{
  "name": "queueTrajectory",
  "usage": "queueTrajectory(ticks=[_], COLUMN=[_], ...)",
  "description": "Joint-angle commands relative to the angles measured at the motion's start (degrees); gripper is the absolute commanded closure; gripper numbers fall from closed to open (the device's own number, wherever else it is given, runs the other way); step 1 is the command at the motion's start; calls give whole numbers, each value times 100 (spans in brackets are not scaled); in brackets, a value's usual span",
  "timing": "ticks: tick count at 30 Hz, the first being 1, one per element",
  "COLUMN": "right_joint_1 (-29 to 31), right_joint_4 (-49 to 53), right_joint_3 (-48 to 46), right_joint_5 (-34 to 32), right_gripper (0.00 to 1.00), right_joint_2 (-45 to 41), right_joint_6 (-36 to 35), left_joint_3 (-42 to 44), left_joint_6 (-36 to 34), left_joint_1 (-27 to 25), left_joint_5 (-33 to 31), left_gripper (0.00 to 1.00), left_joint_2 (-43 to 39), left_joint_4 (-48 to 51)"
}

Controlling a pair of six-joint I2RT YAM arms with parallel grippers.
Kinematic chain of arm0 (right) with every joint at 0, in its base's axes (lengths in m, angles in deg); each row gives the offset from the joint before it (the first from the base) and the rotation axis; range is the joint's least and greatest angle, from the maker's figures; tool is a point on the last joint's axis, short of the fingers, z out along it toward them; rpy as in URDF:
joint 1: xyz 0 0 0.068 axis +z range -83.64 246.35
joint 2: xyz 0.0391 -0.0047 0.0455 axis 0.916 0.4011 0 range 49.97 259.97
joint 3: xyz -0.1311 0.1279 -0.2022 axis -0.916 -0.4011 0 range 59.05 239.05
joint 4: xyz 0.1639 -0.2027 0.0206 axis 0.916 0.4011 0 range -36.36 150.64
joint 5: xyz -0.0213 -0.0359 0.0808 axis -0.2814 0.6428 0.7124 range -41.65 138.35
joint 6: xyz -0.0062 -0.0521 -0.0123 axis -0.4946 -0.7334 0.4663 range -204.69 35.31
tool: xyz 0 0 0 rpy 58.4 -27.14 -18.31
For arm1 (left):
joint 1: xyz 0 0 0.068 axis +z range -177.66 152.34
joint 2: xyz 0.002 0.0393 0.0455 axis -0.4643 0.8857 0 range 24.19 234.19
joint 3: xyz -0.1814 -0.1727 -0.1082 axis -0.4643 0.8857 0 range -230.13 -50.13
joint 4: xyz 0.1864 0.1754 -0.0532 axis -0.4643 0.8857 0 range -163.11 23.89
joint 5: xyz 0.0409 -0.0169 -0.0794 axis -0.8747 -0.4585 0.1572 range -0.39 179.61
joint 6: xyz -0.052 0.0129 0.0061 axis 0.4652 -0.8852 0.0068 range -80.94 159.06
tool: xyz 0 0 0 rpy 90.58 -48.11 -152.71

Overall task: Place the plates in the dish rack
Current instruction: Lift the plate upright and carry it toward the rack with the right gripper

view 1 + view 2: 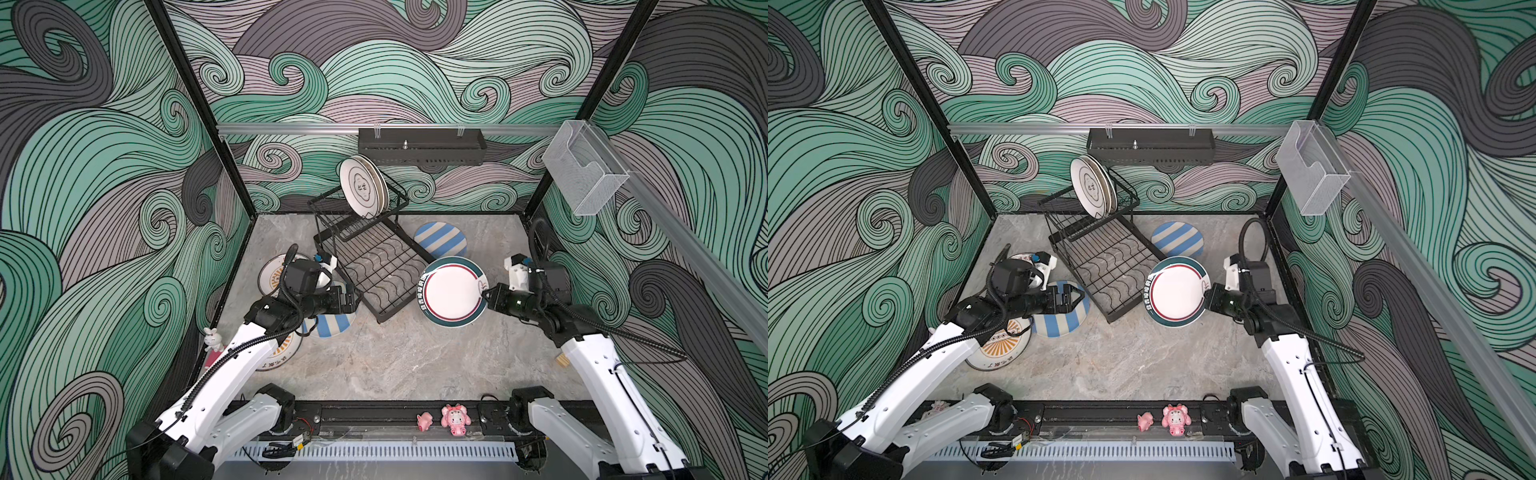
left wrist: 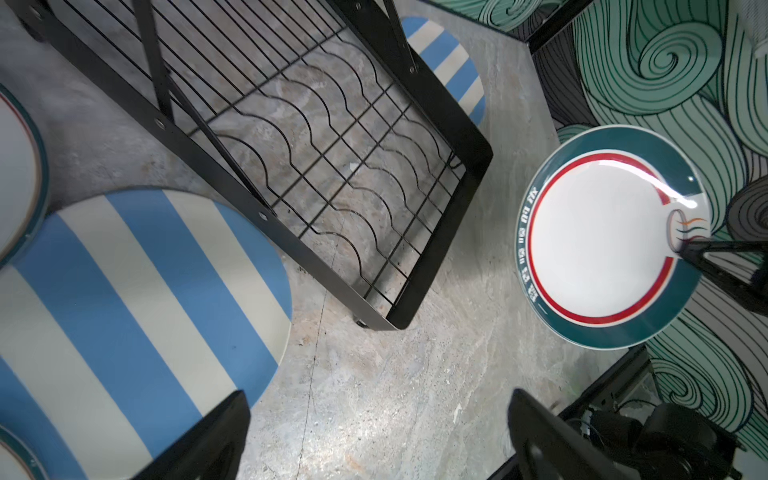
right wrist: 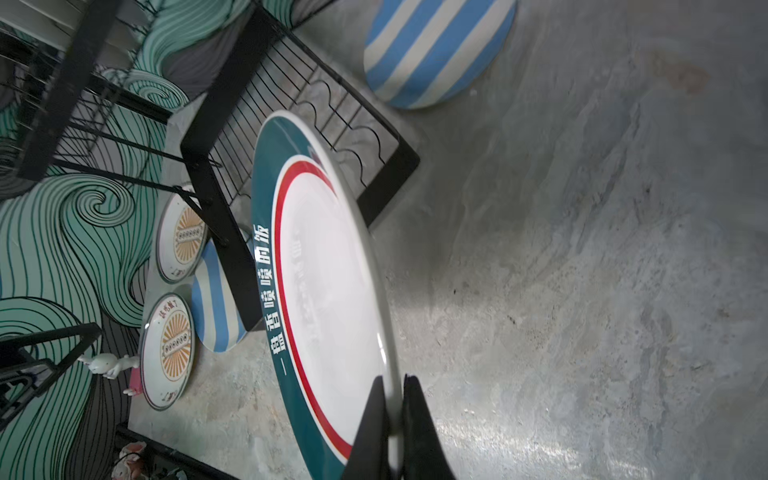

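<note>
Right gripper (image 3: 395, 380) lower centre of frame, jaws pinching rim of tilted teal-rimmed plate (image 3: 332, 291). Dish rack (image 3: 224, 79) behind, upper left. Striped plate (image 3: 436, 50) flat, top of frame.

High pair, low pair
Both top views look down on the rack (image 1: 376, 266) from high in front — wrist views sit close beside it, on opposite sides.

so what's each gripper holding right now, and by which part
The right gripper pinches the teal-rimmed plate by its rim; the left gripper is open, holding nothing.
</note>
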Motion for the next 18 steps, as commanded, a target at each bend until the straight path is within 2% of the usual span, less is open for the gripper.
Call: queueTrajectory(ticks=[1, 6, 12, 18], right_joint_1=[125, 1081, 2352, 3243], right_joint_4=[-139, -178, -385, -914], right_joint_3=[764, 2313, 4110, 5614], right_joint_5=[-273, -1335, -2744, -4037], right_gripper=[100, 100, 100, 100], right_joint_2=[190, 948, 2225, 3428], right_joint_6=[-156, -453, -844, -1512], left_joint_3=[-286, -387, -219, 84], left_joint_6=[-349, -578, -588, -726], left_joint_1=[457, 845, 940, 965], left_joint_5=[362, 479, 639, 699], left_gripper=[1, 1, 1, 1], left_joint_2=[-91, -86, -161, -267], left_joint_4=[477, 595, 415, 297])
